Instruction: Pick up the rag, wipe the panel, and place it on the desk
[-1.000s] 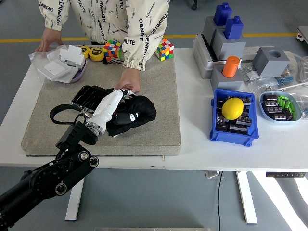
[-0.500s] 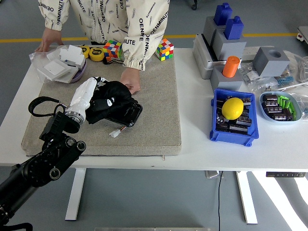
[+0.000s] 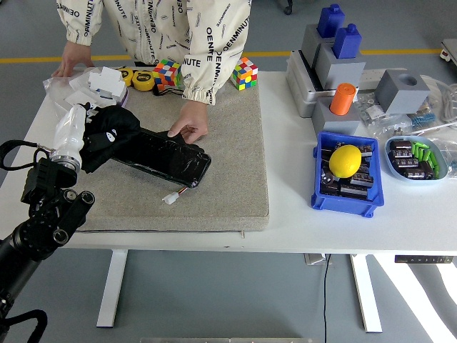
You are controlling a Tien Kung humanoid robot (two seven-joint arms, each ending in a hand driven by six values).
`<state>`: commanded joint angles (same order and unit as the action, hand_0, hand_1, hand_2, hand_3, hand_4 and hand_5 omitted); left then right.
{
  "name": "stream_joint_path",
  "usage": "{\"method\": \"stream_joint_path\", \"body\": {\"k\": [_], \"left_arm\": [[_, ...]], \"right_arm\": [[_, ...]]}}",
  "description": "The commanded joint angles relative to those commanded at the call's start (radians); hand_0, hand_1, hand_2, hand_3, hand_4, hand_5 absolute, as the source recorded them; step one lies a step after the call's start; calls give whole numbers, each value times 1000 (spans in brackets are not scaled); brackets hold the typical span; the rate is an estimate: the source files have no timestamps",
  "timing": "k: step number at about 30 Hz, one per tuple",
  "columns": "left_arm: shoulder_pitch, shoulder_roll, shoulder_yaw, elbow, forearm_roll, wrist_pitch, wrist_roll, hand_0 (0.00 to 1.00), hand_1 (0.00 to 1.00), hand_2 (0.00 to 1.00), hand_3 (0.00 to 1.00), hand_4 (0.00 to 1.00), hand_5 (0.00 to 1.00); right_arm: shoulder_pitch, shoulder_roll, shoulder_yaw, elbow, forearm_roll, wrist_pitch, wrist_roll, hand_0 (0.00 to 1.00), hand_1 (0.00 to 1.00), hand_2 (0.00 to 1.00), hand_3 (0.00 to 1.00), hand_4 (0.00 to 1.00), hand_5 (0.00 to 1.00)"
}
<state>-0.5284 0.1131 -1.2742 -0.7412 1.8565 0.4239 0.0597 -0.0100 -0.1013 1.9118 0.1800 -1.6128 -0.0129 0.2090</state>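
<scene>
My left hand [image 3: 73, 132], white-shelled at the end of the black left arm [image 3: 43, 221], reaches in from the lower left and lies over the left end of the panel [image 3: 166, 155]. Its fingers are closed on the rag [image 3: 106, 136], a bunched black cloth with small white markings; how the fingertips sit inside the folds is hidden by the cloth, so the grip is judged from the rag's bunched shape around the hand. The rag rests on the panel's left end, covering it. The panel, black and glossy, lies at a slant on the grey mat [image 3: 228, 171], its right end pointing toward the mat's middle. A small white connector [image 3: 170, 199] on thin wires lies on the mat just beside the panel's lower right corner.

A person stands at the far side in a cream printed jacket [image 3: 171, 28]. One of the person's hands [image 3: 188, 127] presses on the panel's upper edge; the other [image 3: 71, 57] rests on clear bags at the far left corner of the table [image 3: 421, 221].

Two colour cubes [image 3: 243, 73] stand at the mat's far edge. To the right, a blue bin [image 3: 345, 199] holds a yellow ball [image 3: 345, 161], with grey fixtures [image 3: 335, 68] behind it.
</scene>
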Motion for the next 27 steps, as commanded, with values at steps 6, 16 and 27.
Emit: {"method": "stream_joint_path", "body": {"k": [6, 16, 27], "left_arm": [[-5, -1, -39, 30, 13, 15, -15, 264, 373, 376, 559, 666, 2], [13, -1, 3, -13, -12, 14, -16, 264, 374, 377, 559, 666, 2], [25, 5, 117, -74, -56, 5, 3, 263, 373, 378, 559, 667, 2]], "right_arm": [[0, 1, 1, 0, 0, 0, 0, 522, 550, 490, 518, 846, 346], [-2, 1, 1, 0, -1, 0, 1, 522, 551, 490, 518, 846, 346], [-1, 1, 1, 0, 0, 0, 1, 521, 548, 490, 518, 845, 346]]}}
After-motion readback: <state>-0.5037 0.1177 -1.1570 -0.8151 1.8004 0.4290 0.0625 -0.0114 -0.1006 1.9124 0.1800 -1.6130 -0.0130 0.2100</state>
